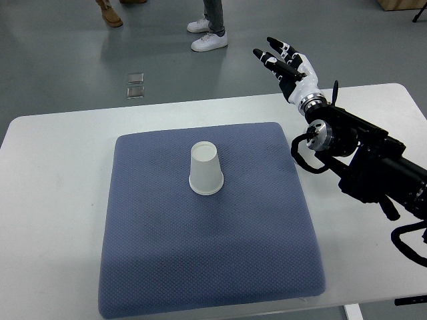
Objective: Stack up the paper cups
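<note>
One camera — high, robot's side, looking steeply down at the table [60, 143].

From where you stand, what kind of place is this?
Probably a robot lab or test room: a white table with a blue pad and one cup, grey floor, and people's shoes nearby.

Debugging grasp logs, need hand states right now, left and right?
Left: not in view.
Right hand: open, fingers spread, holding nothing, raised past the table's far edge, away from the paper cup.
</note>
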Action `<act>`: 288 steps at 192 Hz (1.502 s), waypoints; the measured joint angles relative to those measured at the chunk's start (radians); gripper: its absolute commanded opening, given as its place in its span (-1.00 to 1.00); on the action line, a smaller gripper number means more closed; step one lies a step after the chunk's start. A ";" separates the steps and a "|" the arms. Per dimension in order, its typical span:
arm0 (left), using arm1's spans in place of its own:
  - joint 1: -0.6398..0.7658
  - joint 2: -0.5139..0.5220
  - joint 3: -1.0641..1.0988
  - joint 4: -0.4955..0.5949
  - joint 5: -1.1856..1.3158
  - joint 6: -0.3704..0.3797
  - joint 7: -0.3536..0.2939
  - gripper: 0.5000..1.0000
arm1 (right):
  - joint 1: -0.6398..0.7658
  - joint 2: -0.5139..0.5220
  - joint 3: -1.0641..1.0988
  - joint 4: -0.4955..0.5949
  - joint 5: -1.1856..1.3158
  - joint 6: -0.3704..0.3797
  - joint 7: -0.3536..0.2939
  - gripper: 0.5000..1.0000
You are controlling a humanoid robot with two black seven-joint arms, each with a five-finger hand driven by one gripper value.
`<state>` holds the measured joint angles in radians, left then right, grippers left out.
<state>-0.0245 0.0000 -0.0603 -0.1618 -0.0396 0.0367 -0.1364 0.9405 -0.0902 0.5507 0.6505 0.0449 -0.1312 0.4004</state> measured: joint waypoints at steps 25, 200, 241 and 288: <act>0.000 0.000 0.000 0.001 0.000 0.000 0.000 1.00 | 0.019 0.000 0.000 -0.002 0.000 -0.013 0.000 0.65; 0.000 0.000 -0.001 0.001 0.000 0.000 0.000 1.00 | 0.388 -0.348 -0.397 0.182 -0.043 0.090 -0.198 0.57; 0.000 0.000 -0.001 0.001 0.000 0.000 0.000 1.00 | 0.577 -0.537 -0.626 0.305 -0.223 0.246 -0.226 0.58; 0.000 0.000 0.000 0.001 0.000 0.000 0.000 1.00 | 0.646 -0.610 -0.714 0.352 -0.620 0.366 -0.222 0.58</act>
<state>-0.0245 0.0000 -0.0607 -0.1610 -0.0400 0.0369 -0.1365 1.5867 -0.7003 -0.1631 1.0024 -0.5748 0.2350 0.1788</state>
